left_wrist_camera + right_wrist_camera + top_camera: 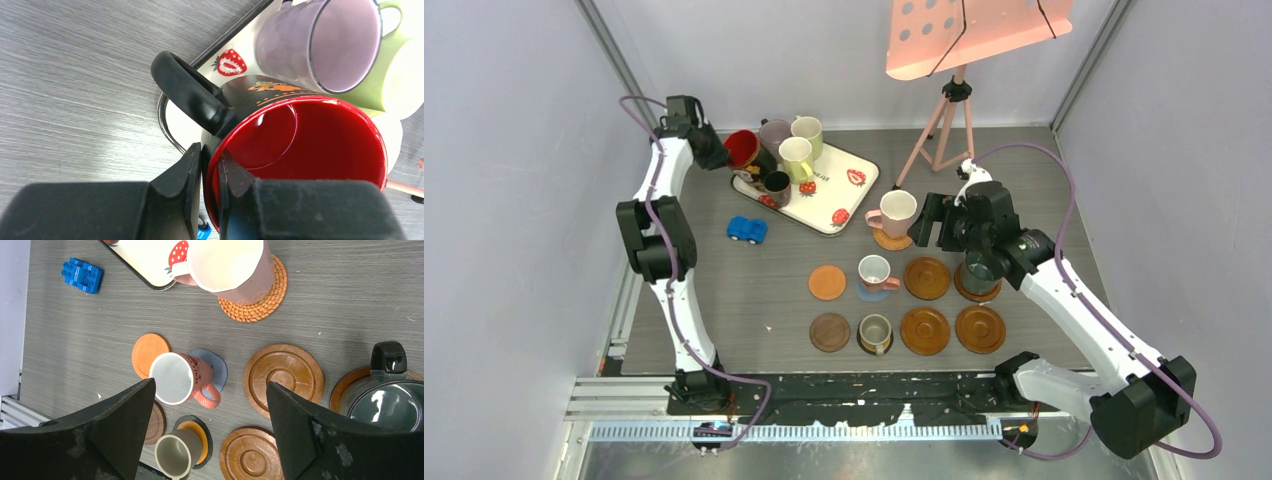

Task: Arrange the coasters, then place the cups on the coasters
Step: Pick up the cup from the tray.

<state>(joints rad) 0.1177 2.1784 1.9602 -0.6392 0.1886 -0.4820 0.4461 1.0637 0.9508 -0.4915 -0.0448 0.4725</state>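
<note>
Left fingers pinch the rim of the red-lined mug on the tray; right fingers hang spread wide above the coasters. Thin grip on a big mug (off-centre, by the handle): it could tilt, slip, or clip the mauve mug just beside it.

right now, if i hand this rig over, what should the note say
Left claw shut on the rim of the red-inside mug, at the tray.
Right claw open, holding nothing, beside the teal mug.
Done: nine coasters laid out; four carry cups, teal mug included.
Left: five cups at the tray, the red-inside mug among them, go onto the five bare coasters.
</note>
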